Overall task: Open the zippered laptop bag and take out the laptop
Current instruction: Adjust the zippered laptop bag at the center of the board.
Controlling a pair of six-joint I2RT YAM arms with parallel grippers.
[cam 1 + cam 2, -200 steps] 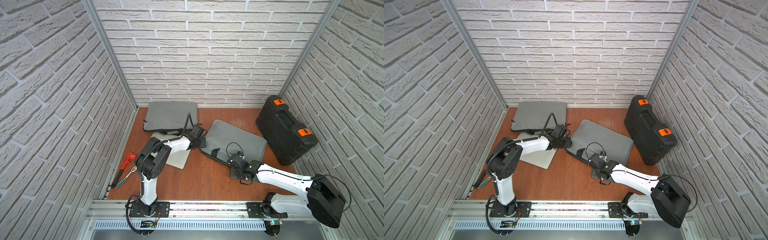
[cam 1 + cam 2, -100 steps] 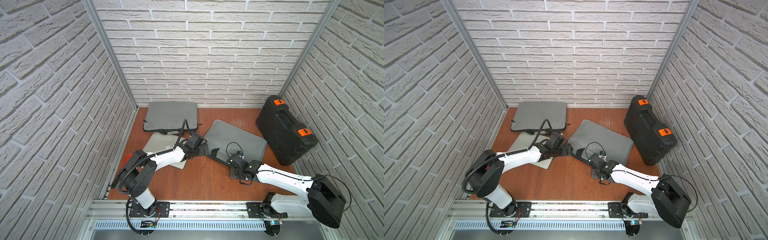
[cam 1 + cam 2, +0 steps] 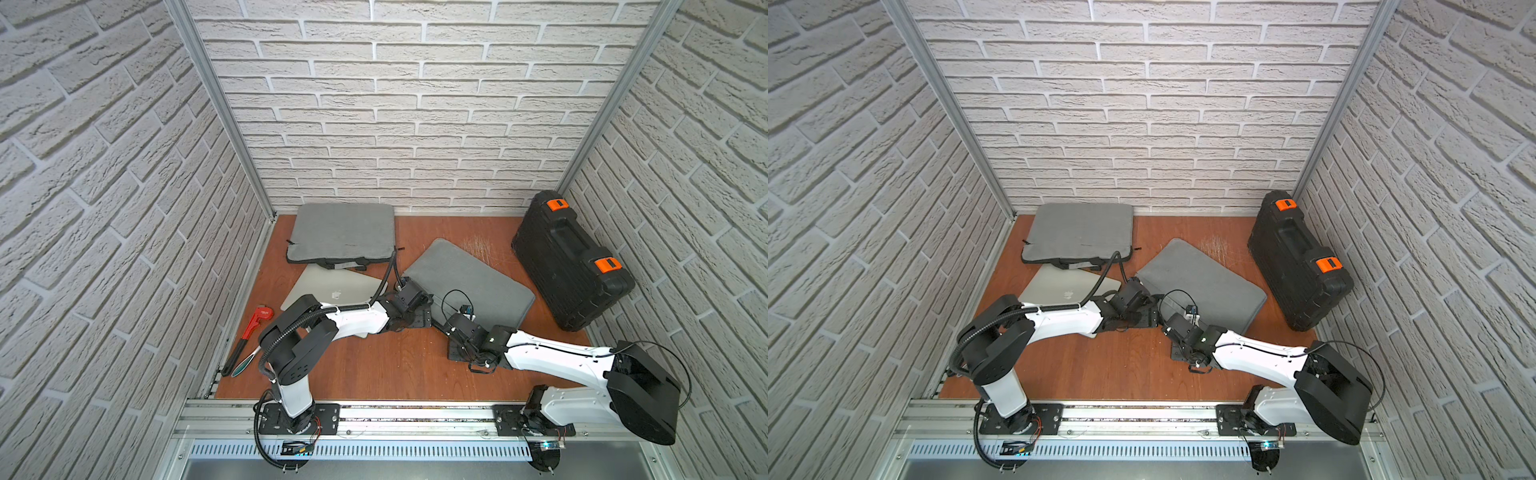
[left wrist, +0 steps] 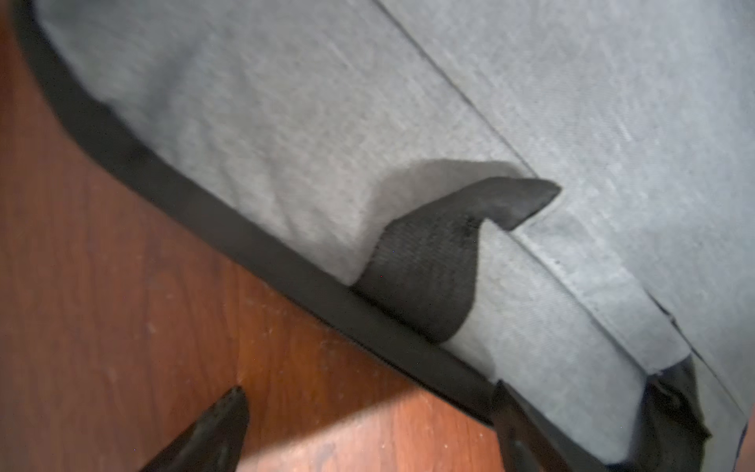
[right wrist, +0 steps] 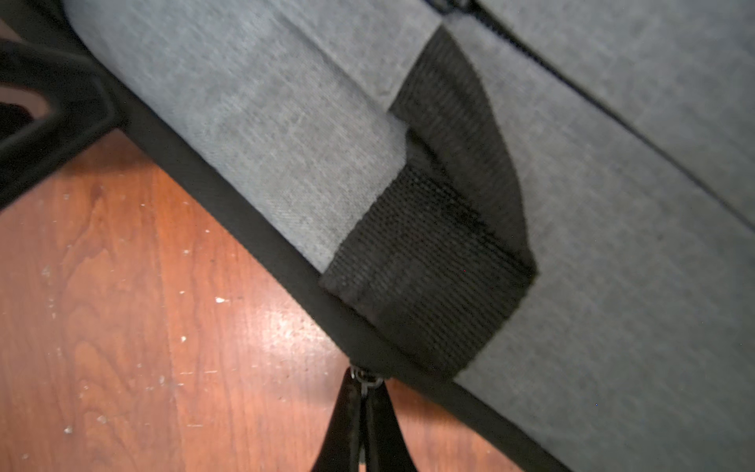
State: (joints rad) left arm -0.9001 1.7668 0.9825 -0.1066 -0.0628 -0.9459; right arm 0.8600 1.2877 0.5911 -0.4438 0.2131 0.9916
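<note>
Bag [image 3: 478, 286] flat mid-table, skewed, near corner toward both arms. Right gripper [image 5: 363, 394] pinched tight on zip pull [image 5: 365, 378] at bag's black edge, beside strap [image 5: 441, 245]. Left gripper [image 4: 369, 388] jaws wide, nothing held: one finger [image 4: 220, 425] over bare table [image 4: 102, 286], other at bag edge. Laptop [image 3: 332, 286] lies bare on table left of bag, far edge touching second bag [image 3: 340, 237]. Case [image 3: 573, 257] by right wall, wrench [image 3: 253, 328] by left wall.
</note>
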